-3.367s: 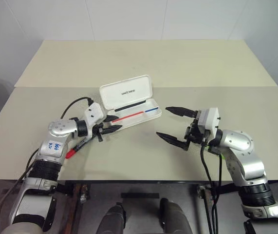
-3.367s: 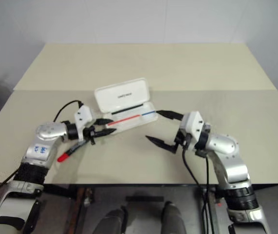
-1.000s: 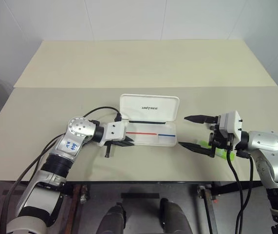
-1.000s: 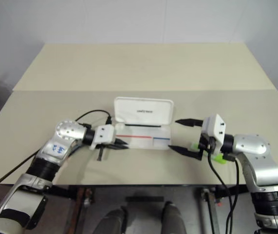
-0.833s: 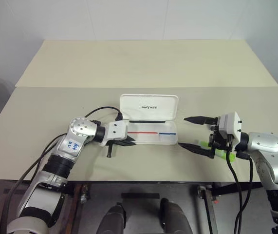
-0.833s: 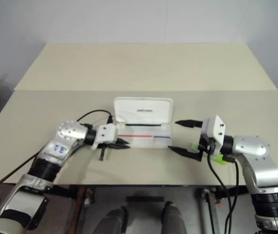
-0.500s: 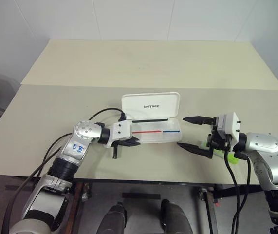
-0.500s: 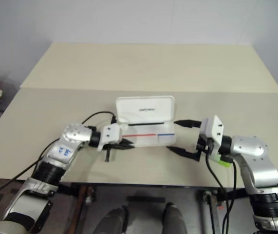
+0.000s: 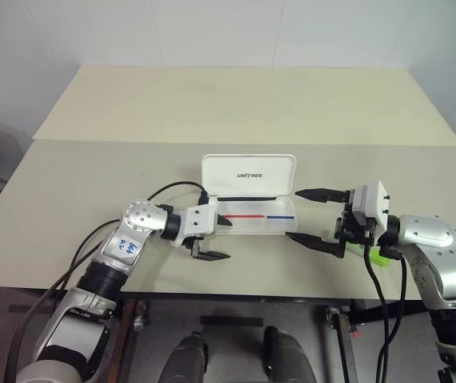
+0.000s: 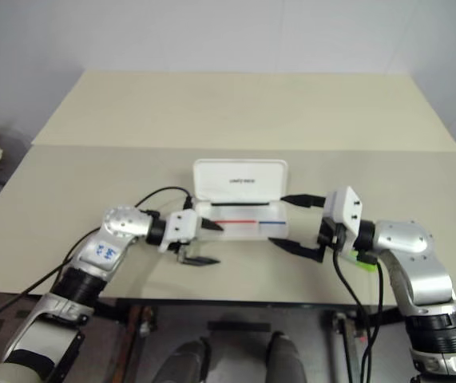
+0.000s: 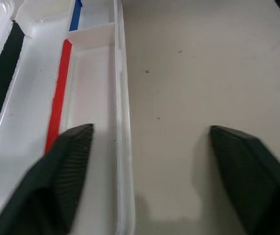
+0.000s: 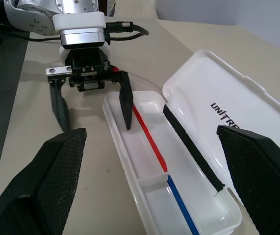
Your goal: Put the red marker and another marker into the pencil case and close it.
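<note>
The white pencil case [image 9: 239, 164] lies open mid-table, lid up at the back, with a thin red line [image 12: 147, 137], a blue line and a black strip inside. My left gripper [image 9: 228, 239] is open at the case's left end. One finger [image 12: 126, 103] stands inside the tray and the other outside on the table. The red marker is hidden. My right gripper [image 9: 293, 214] is open at the case's right end, holding nothing. The light-green marker [image 9: 381, 256] lies on the table behind it, under the right wrist.
A black cable [image 9: 172, 190] loops from my left wrist over the table beside the case. The table's front edge [image 9: 275, 294] runs close below both grippers. A seam [image 9: 92, 141] crosses the table behind the case.
My left gripper has gone from shut on a black-ended marker to wide open at the case's left end. The right arm moved out to the right, then kept nearly still. The camera view shifted.
</note>
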Robot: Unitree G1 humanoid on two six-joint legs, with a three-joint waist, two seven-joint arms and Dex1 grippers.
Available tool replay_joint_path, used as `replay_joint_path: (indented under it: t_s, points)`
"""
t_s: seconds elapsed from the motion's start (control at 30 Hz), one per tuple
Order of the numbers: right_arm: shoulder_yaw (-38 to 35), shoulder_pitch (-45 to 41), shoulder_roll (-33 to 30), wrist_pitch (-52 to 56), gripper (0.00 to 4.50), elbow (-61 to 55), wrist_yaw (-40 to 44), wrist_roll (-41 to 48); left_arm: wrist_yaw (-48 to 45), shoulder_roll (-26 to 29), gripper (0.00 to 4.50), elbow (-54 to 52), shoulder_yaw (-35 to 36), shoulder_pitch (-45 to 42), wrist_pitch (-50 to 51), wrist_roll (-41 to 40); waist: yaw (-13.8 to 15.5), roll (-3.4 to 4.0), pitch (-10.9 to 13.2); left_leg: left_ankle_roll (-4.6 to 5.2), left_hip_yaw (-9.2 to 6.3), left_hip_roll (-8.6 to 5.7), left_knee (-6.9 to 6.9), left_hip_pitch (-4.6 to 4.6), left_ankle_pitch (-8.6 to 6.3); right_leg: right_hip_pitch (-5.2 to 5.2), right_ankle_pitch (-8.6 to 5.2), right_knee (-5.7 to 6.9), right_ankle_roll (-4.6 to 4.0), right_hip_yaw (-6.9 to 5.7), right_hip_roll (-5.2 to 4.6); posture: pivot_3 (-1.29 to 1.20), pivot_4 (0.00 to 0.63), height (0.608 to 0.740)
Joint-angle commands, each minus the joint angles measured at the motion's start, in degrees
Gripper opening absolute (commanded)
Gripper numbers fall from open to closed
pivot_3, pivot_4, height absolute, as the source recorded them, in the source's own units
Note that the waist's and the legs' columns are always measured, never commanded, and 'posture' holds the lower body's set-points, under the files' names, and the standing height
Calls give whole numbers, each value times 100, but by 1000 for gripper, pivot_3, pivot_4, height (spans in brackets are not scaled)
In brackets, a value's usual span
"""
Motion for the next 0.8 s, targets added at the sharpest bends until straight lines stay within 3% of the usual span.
replay_joint_path:
  t_s: [0.03,0.3,0.8]
  points:
    - [-7,-67,35,15,4500,-178,-7,111,3,73,4250,-512,126,171,160,-245,-15,0,0,0,0,1,0,-1,0,0,0,2,0,0,1,0,150,740]
    - [143,-146,204,-137,4500,69,113,50,639,104,4250,-1771,526,1172,563,-536,-109,0,0,2,1,2,-1,0,-3,0,0,11,0,3,2,0,150,740]
    - [480,-517,510,-223,4500,438,374,5,2017,64,4250,-2943,1806,2392,62,-839,-115,1,1,-3,3,8,0,7,-6,-2,-1,0,-5,7,6,0,150,740]
